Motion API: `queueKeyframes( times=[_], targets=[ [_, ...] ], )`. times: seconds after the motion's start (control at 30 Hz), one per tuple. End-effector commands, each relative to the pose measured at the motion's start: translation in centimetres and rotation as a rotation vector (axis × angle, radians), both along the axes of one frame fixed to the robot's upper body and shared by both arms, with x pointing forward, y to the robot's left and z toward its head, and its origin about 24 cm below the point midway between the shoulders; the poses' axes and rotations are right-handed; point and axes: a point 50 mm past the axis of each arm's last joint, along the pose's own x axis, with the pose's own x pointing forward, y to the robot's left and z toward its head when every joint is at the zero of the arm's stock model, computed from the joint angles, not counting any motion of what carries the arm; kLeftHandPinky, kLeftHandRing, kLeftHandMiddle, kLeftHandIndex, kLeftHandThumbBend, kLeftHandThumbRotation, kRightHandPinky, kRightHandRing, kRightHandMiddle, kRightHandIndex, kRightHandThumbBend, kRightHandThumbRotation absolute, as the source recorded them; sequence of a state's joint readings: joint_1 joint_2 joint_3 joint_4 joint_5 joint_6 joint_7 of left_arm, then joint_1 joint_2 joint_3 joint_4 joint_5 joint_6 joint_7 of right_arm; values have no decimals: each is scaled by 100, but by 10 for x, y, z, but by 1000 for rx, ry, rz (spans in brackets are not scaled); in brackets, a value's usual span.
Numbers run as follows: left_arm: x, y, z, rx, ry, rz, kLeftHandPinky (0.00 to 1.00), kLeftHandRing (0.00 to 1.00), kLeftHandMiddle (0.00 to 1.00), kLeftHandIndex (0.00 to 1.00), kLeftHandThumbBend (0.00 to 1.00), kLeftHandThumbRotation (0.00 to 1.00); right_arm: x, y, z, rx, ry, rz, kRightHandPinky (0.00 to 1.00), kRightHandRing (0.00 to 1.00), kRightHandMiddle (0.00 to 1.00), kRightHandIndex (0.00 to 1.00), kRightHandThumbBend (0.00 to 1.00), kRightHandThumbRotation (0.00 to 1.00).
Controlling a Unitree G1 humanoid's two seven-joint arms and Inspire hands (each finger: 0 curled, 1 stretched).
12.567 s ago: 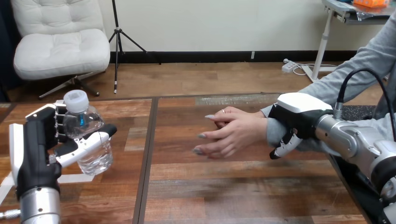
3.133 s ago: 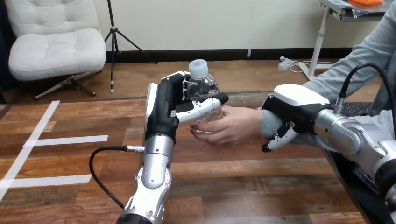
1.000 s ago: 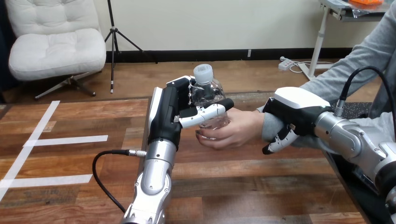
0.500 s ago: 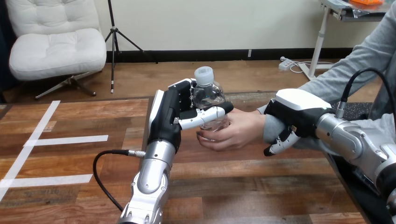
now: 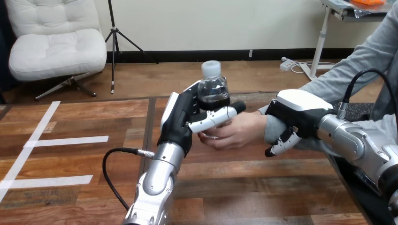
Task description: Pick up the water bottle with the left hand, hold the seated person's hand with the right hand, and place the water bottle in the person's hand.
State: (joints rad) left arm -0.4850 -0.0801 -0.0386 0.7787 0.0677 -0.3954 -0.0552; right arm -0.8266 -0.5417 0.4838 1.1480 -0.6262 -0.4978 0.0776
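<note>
A clear water bottle (image 5: pixel 213 90) with a white cap stands upright in my left hand (image 5: pixel 184 117). The fingers are behind it and the thumb crosses its front. The bottle's lower part is in the person's hand (image 5: pixel 237 131), which is held sideways above the table's middle, its fingers curled around the bottle. My right hand (image 5: pixel 299 112) lies over the person's wrist (image 5: pixel 269 125) on the grey sleeve. Its thumb reaches down the near side and it grips the wrist from above.
White tape strips (image 5: pixel 61 140) mark the wooden table (image 5: pixel 244 187) at the left. A black cable (image 5: pixel 111 173) loops out from my left forearm near the front. The table's right edge (image 5: pixel 340 176) runs under my right arm.
My left hand has carried the bottle to the right, from the table's left side over to the person's hand. The right hand has stayed on the wrist.
</note>
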Motion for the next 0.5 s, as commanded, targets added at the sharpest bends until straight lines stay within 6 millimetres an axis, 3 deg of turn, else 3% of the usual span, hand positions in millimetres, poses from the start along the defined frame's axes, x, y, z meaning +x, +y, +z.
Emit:
queueKeyframes(
  times=[0.0,0.47],
  targets=[
    [9,-3,17,36,-61,-31,90,94,95,94,100,68,13,26,32,122,-133,68,17,21,26,26,68,0],
    [9,-1,15,45,-44,-38,97,100,100,100,100,84,13,26,32,119,-126,63,19,23,27,27,68,0]
  ],
)
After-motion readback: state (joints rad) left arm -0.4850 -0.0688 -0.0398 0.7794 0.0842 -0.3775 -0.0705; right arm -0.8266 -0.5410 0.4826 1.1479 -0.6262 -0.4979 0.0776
